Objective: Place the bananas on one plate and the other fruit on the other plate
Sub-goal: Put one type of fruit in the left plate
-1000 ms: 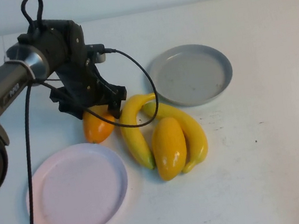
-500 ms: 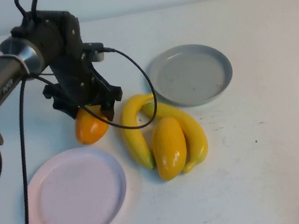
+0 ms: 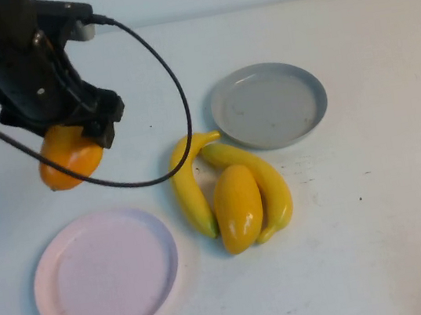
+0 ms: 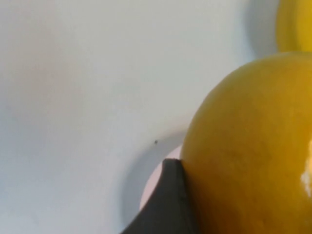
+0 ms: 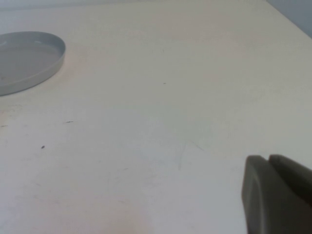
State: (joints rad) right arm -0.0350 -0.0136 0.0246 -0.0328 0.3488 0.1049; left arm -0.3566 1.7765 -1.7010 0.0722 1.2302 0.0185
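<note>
My left gripper (image 3: 65,138) is shut on one plump orange-yellow fruit (image 3: 70,156) and holds it in the air, above the table beyond the pale pink plate (image 3: 105,274). In the left wrist view the fruit (image 4: 248,146) fills the lower right of the frame beside one dark finger (image 4: 165,204). The second plump fruit (image 3: 238,207) lies between the two bananas (image 3: 187,185) (image 3: 265,177) at the table's middle. The grey plate (image 3: 268,105) stands empty behind them. My right gripper (image 5: 268,158) is shut and empty over bare table, out of the high view.
The left arm's black cable (image 3: 169,92) loops over the table between the gripper and the bananas. The grey plate's rim (image 5: 29,61) shows far off in the right wrist view. A yellow fruit edge (image 4: 295,24) shows in the left wrist view.
My left gripper has lifted the orange-yellow fruit off the table and carried it up and to the left, away from the bananas. The other fruit and the grey plate have not moved.
</note>
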